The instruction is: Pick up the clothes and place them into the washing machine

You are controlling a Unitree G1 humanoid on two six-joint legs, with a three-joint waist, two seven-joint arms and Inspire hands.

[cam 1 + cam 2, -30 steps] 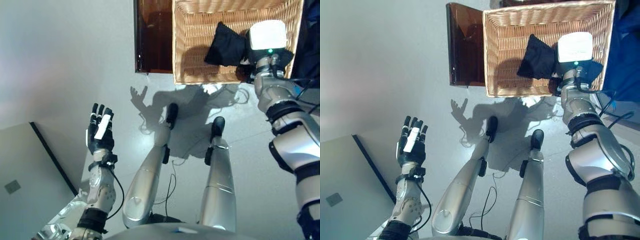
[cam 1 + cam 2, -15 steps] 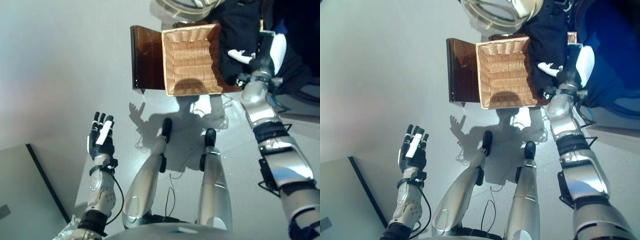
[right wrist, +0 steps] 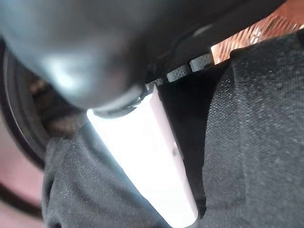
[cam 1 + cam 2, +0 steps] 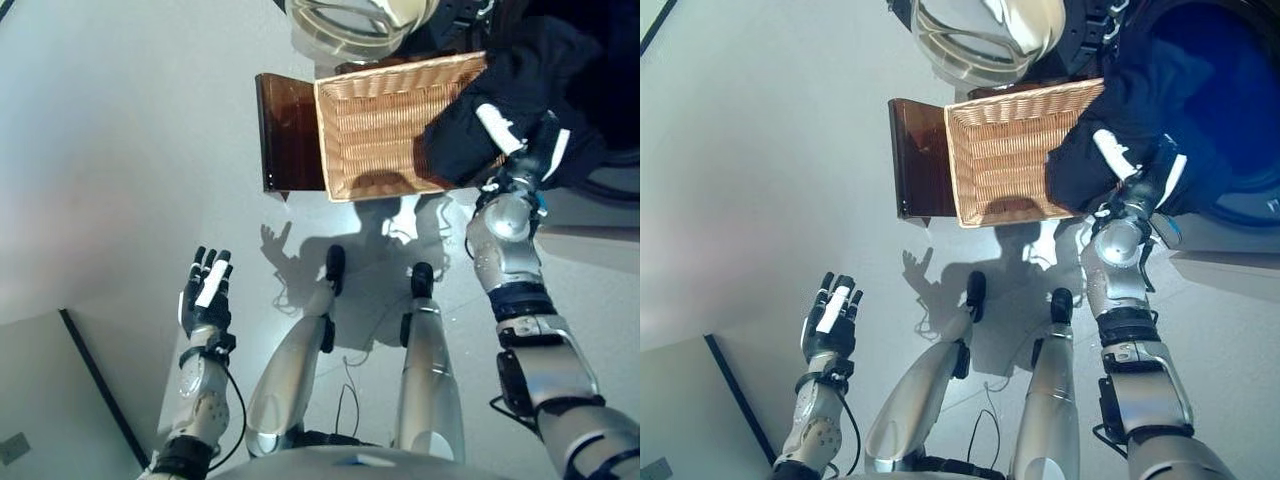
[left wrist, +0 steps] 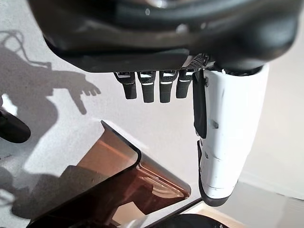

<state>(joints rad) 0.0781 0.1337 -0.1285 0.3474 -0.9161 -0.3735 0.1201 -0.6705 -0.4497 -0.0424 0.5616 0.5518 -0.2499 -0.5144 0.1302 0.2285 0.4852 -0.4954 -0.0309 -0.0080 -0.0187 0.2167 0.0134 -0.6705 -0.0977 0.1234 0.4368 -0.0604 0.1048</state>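
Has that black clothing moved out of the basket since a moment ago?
Yes. The black cloth, pinched in the right robot hand, has come up over the wicker basket's right rim, towards the washing machine.

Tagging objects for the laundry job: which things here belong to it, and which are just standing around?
Job:
- black garment, pinched in the right hand
- wicker basket
- washing machine opening
- its door

Standing around:
- brown stand
- left hand, open, idle
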